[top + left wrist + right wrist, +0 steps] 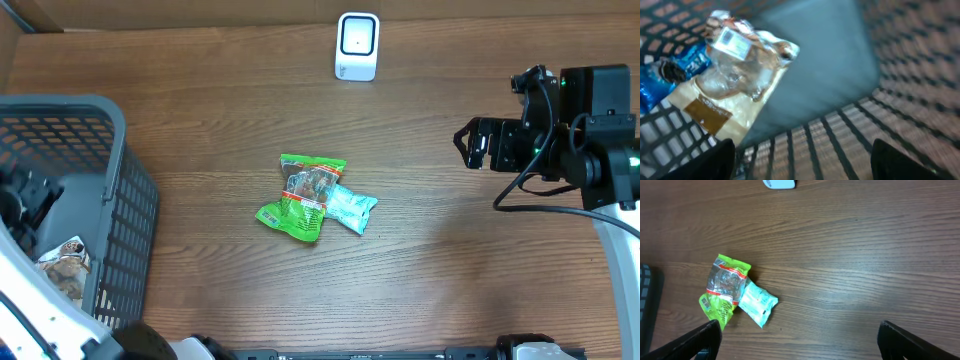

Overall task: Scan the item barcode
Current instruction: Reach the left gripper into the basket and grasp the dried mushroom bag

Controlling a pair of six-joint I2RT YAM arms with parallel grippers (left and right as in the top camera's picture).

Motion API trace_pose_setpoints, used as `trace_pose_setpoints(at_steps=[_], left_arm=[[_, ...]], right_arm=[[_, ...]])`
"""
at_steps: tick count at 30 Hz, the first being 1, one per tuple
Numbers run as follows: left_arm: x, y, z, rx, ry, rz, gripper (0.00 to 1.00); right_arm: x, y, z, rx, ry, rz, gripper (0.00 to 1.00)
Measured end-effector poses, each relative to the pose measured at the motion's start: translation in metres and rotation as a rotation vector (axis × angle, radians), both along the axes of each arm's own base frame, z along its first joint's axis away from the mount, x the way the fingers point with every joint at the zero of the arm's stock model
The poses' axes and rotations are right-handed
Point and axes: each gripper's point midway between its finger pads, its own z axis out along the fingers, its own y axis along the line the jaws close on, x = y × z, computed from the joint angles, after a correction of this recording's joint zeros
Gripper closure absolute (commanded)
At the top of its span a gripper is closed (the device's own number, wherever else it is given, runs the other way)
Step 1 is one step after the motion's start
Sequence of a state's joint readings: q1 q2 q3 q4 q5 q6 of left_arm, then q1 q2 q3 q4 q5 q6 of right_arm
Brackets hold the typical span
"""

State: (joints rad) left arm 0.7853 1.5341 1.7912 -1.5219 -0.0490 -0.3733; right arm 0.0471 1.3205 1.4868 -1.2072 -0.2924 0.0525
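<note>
Lying on wood-grain table (pixel 450 280), green packet (pixel 305 195) touching teal packet (pixel 355 208); left claw (pixel 805 162), right claw (pixel 802 340) wide, empty.

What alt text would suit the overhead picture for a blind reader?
A green snack packet lies centrally against a pale blue packet. Beyond them stands a white scanner; a grey basket sits left, the open right gripper right.

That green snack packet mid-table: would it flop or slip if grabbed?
Probably floppy and light: the green packet looks crinkled and thin. Its glossy film may slip, and the pale blue packet touching it might shift too.
</note>
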Motion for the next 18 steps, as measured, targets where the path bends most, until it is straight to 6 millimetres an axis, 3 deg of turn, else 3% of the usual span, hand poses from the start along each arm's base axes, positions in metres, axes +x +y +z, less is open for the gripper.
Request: trace_pose_setpoints(at_steps=[5, 10, 14, 18], left_arm=[[-0.034, 0.03, -0.078, -0.092, 0.055, 0.221, 0.21], [-0.067, 0.04, -0.127, -0.144, 0.078, 0.38, 0.17], [-0.081, 0.043, -0.143, -0.137, 0.102, 0.455, 0.07], [-0.092, 0.049, -0.153, -0.089, 0.142, 0.525, 0.05]], right_arm=[[0.0, 0.0, 0.0, 0.0, -0.002, 0.0, 0.0], [0.001, 0.0, 0.0, 0.0, -0.002, 0.0, 0.0], [0.001, 0.0, -0.001, 0.0, 0.001, 0.0, 0.0], [0.003, 0.0, -0.005, -0.001, 0.014, 0.0, 0.0]])
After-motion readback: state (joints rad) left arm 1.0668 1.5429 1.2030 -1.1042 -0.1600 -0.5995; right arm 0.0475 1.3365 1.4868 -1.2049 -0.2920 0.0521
